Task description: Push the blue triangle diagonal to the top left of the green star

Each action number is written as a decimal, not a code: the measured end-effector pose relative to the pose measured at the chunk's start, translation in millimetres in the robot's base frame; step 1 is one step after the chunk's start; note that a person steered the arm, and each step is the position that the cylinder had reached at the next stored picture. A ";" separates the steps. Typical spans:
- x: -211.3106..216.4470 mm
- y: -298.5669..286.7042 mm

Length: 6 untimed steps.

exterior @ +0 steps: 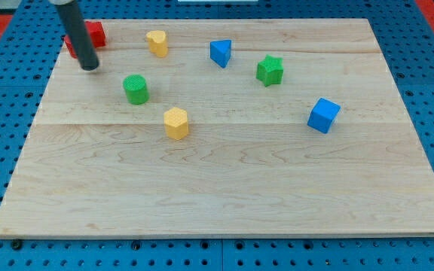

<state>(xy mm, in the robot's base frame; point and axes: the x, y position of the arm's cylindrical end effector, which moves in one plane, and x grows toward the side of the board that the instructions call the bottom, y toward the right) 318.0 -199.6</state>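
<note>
The blue triangle (220, 53) sits near the board's top middle. The green star (270, 70) lies just to its right and slightly lower. My tip (90, 66) is at the view's upper left, far left of the blue triangle, right beside a red block (89, 36) that the rod partly hides.
A yellow block (157, 42) stands left of the triangle. A green cylinder (136, 89) and a yellow hexagon block (176, 123) lie lower left. A blue cube (323, 115) sits at the right. The wooden board (224, 188) rests on a blue pegboard surface.
</note>
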 end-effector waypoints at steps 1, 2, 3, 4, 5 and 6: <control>0.5 89.4; -4.6 168.7; -29.6 218.6; -39.3 245.1; -47.0 274.9; -83.5 261.3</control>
<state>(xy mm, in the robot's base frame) 234.5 61.7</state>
